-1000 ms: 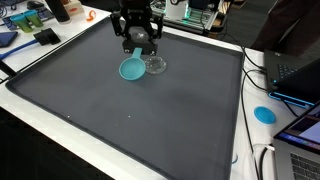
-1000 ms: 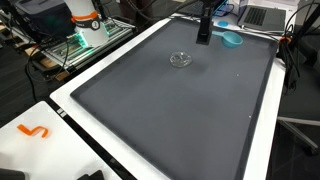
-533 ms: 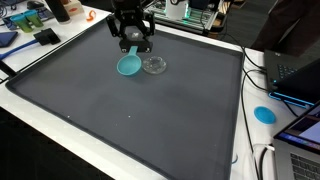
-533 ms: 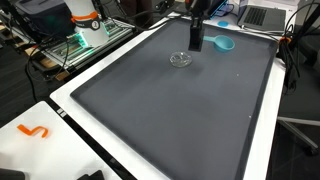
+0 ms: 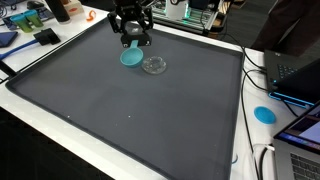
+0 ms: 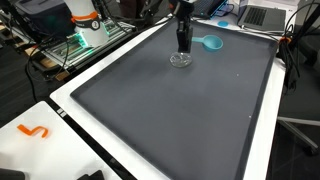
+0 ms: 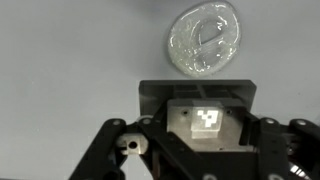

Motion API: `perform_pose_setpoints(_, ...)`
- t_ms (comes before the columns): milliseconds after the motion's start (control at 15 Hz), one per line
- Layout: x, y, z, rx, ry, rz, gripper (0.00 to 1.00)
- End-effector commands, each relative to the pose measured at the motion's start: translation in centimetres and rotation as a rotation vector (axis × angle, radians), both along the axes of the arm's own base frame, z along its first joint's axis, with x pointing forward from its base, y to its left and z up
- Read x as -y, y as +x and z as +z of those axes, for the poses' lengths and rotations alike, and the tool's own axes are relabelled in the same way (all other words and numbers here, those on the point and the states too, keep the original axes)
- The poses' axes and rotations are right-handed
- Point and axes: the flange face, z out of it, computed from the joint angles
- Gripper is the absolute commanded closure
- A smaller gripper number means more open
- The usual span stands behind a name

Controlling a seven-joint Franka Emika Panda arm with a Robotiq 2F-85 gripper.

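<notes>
My gripper (image 5: 130, 38) (image 6: 183, 42) hangs over the far part of a black mat (image 5: 150, 110), about half open around the handle of a teal scoop (image 5: 130, 57) (image 6: 211, 43), whose round bowl sticks out to one side. A small clear glass dish (image 5: 154, 65) (image 6: 181, 60) lies on the mat just beside the gripper. In the wrist view the dish (image 7: 203, 40) sits ahead of the gripper (image 7: 205, 120), whose jaws stand about half open; the teal bowl is out of that view.
The mat has a white table border (image 6: 70, 100). A blue disc (image 5: 264, 113) and laptops (image 5: 295, 75) lie off one side. An orange piece (image 6: 35, 131) rests on the white corner. Electronics and clutter (image 5: 40, 25) line the far edge.
The gripper has carried the teal scoop a short way over the far part of the mat, still right beside the clear dish. The dish has stayed put.
</notes>
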Motion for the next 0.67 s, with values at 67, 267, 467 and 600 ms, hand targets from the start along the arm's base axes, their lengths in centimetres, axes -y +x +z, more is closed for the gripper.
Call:
perform_pose_setpoints(67,1.5,-3.0,0.0,0.058,0.01,0.024,0.69)
perform_pose_setpoints(267,2.0,-4.3,-0.2,0.093,0.02,0.047,0.69)
perform_pose_setpoints(467,2.2,-5.3,-0.3,0.12,0.03,0.07,0.69)
perform_pose_setpoints(600,2.3,-6.0,-0.3,0.128,0.031,0.09,0.69)
